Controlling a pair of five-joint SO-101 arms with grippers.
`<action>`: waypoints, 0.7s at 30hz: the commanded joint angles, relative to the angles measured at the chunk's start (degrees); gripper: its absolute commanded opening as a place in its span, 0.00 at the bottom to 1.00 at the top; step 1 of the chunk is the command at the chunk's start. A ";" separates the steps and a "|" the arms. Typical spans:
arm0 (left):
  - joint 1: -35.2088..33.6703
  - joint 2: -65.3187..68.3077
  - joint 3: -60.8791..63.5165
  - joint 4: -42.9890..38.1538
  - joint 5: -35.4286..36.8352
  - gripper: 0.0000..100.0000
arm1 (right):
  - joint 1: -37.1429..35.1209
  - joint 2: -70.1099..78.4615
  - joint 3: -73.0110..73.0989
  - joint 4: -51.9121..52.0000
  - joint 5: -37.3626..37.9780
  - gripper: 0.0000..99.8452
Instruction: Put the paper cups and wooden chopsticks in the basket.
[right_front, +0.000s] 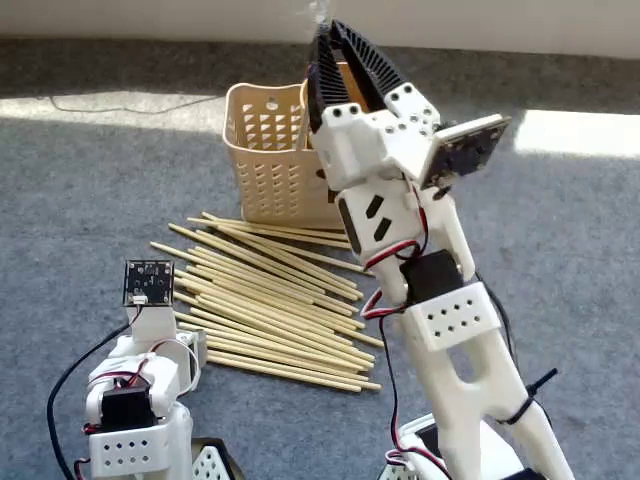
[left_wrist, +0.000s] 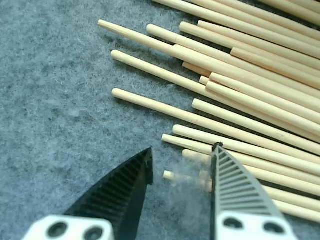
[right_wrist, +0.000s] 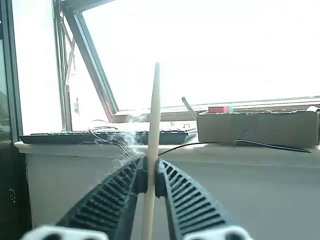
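Several wooden chopsticks (right_front: 270, 300) lie in a loose pile on the grey carpet in front of the cream slotted basket (right_front: 262, 150). My right gripper (right_front: 326, 35) is raised high, over the basket's right rim. In the right wrist view the right gripper (right_wrist: 151, 167) is shut on one chopstick (right_wrist: 155, 110), which stands up between the fingers. My left gripper (left_wrist: 182, 150) hangs open just above the carpet at the ends of the pile's chopsticks (left_wrist: 225, 100), with one chopstick end (left_wrist: 172, 175) between its fingers and nothing gripped.
The left arm's body (right_front: 140, 400) sits folded at the front left and the right arm's base (right_front: 470, 420) at the front right. Grey carpet (right_front: 90, 210) lies open to the left of the pile. A window ledge with a cardboard box (right_wrist: 255, 127) shows behind the raised gripper.
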 joint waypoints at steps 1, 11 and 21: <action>0.92 -0.66 1.10 0.26 0.53 0.19 | -1.71 2.68 -3.21 -7.96 0.88 0.01; 0.92 -0.66 1.10 0.26 0.53 0.19 | -6.73 13.05 -2.59 -23.78 16.18 0.01; 0.92 -0.66 1.10 0.26 0.53 0.19 | -7.60 15.08 4.62 -27.21 17.85 0.03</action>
